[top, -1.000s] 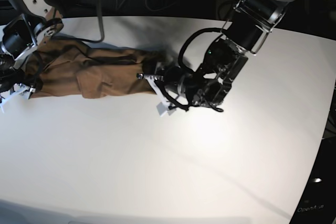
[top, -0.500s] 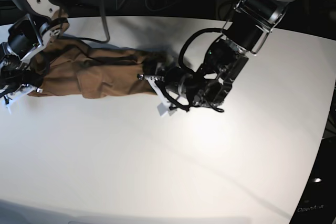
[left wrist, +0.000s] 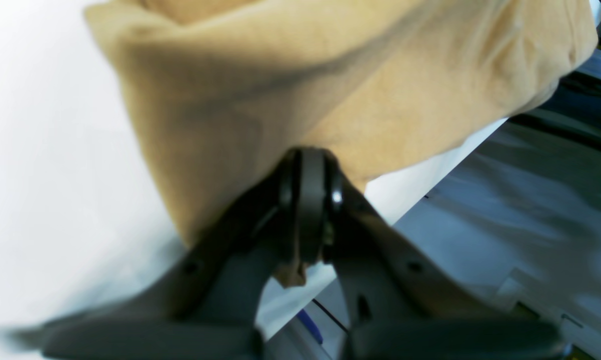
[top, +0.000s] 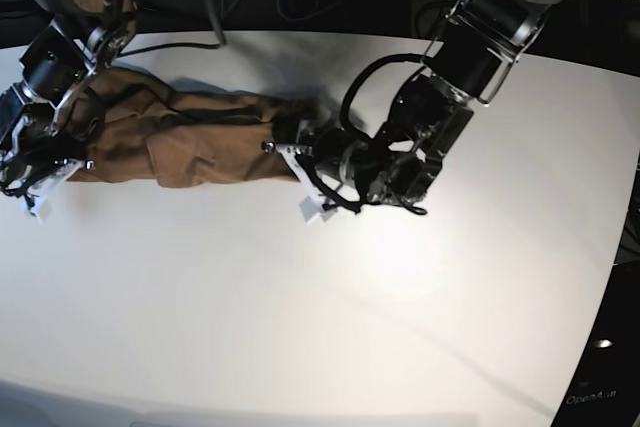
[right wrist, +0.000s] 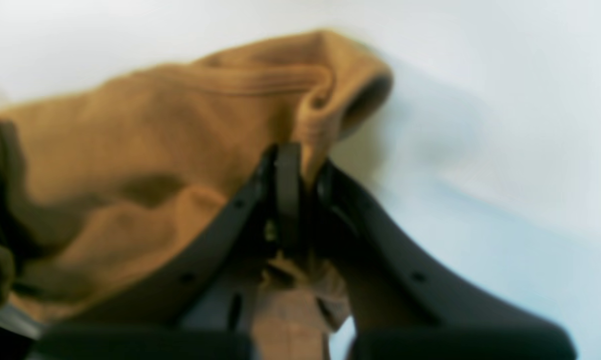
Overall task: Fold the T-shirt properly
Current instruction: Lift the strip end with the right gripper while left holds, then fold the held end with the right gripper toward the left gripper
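The tan T-shirt point(top: 190, 137) lies bunched into a long band across the back left of the white table point(top: 350, 327). My left gripper point(top: 287, 147) is at the band's right end. In the left wrist view the left gripper point(left wrist: 308, 162) is shut on a fold of the T-shirt point(left wrist: 330, 80), and a scrap of cloth pokes out below the jaws. My right gripper point(top: 62, 160) is at the band's left end. In the right wrist view the right gripper point(right wrist: 300, 157) is shut on a ribbed edge of the T-shirt point(right wrist: 145, 150).
The table's far edge point(top: 300, 35) runs just behind the shirt, with dark clutter and cables beyond it. Black cables trail from the right arm over the cloth. In the left wrist view the table edge point(left wrist: 430, 175) and the floor below it show beside the cloth.
My right gripper has shut on the shirt's left end, and its arm has shifted a little toward the cloth. The left arm has stayed put, still gripping.
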Robot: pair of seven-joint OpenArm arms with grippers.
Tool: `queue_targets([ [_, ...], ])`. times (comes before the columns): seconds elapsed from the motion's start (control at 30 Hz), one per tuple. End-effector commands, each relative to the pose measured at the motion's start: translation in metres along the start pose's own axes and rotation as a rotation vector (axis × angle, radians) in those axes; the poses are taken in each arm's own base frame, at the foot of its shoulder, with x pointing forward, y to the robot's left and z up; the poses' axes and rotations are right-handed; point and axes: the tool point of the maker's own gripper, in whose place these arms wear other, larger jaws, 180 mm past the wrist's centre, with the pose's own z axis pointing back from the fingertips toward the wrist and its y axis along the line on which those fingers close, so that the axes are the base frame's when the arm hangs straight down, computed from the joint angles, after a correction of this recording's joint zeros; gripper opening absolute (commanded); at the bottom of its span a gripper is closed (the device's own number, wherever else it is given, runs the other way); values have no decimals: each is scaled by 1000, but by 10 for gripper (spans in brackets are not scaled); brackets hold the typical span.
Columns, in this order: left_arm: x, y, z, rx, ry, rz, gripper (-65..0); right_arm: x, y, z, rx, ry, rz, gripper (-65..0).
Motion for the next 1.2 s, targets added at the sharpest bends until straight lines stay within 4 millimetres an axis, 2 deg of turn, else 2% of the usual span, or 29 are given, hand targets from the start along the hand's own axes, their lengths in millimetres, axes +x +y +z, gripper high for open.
queue_targets([
  [0.0, 13, 2, 7, 25, -34, -17, -632, 17, -1, 13, -23, -60, 31, -633],
  [0.2, 13, 2, 7, 28, -34, -19, -632, 39, 24, 44, -127, -183, 191, -633],
  [0.33, 13, 2, 7, 30, -35, -18, -632, 47, 49, 54, -138, -232, 270, -633],
  [0.73, 15, 2, 8, 25, -40, -9, -632, 39, 136, 35, -14, -313, 465, -634],
  [0.9, 20, 0, 11, 26, -50, -18, -632, 39, 163, 29, 39, -345, 524, -634],
  [1.0, 22, -3, 12, 21, -57, -26, -632, 39, 190, 26, 93, -385, 577, -634],
  [1.17, 22, -8, 11, 10, -55, -31, -632, 33, 218, 7, 147, -383, 543, -634],
])
